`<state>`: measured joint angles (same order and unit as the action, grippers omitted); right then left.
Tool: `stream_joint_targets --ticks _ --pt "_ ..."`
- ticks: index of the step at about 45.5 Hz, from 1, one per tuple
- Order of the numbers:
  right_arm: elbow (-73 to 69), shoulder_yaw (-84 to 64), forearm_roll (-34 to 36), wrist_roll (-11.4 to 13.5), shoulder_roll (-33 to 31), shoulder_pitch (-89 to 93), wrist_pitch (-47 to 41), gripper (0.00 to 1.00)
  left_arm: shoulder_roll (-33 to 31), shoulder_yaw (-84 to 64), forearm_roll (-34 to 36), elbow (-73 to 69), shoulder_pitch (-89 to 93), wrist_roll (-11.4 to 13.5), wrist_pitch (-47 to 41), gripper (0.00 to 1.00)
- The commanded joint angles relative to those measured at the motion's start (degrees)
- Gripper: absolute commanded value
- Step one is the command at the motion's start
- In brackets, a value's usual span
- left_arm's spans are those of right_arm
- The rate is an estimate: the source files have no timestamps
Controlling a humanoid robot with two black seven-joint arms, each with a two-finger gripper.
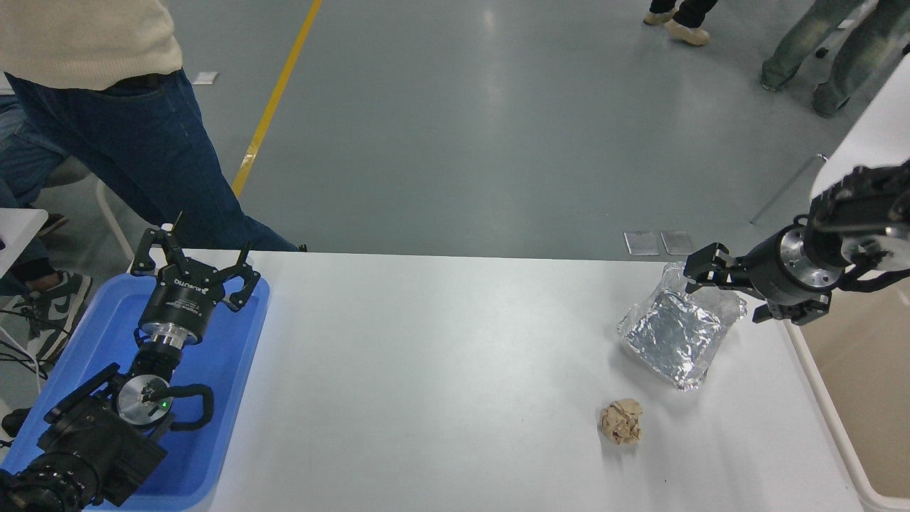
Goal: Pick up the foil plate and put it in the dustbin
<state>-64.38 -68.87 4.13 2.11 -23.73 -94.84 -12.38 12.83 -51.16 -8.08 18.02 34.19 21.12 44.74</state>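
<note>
The foil plate (674, 336), shiny and crinkled, lies on the white table (441, 370) at the right. My right gripper (732, 290) comes in from the right edge, open, with its jaws spread by the plate's far right corner; I cannot tell whether it touches the plate. The beige dustbin (825, 412) stands at the table's right side, partly cut off by the picture edge. My left gripper (193, 264) is parked open over the blue tray at the lower left.
A small crumpled brown paper ball (621, 422) lies in front of the plate. A shallow blue tray (234, 370) sits at the table's left end. A person in jeans (135, 142) stands at the far left; other legs show at the top right.
</note>
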Motion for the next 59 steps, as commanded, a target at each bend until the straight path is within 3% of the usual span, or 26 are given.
stream_joint_targets --ticks 1,27,48,52,59 --pt "7.4 3.6 -1.1 0.1 1.4 9.1 5.4 1.00 0.0 0.0 0.0 0.0 0.0 0.1 0.0 1.00" --pt "21.4 7.3 -2.7 0.2 6.0 26.9 9.7 0.90 0.0 0.0 0.0 0.0 0.0 0.1 0.0 1.00" --pt "24.9 12.5 -2.7 0.1 7.1 32.1 14.5 0.90 0.0 0.0 0.0 0.0 0.0 0.1 0.0 1.00" --pt "24.9 13.7 -2.8 0.1 7.1 32.7 14.5 0.81 0.0 0.0 0.0 0.0 0.0 0.1 0.0 1.00" --pt "24.9 13.8 -3.0 0.2 7.1 33.0 14.4 0.49 0.0 0.0 0.0 0.0 0.1 0.1 0.0 1.00"
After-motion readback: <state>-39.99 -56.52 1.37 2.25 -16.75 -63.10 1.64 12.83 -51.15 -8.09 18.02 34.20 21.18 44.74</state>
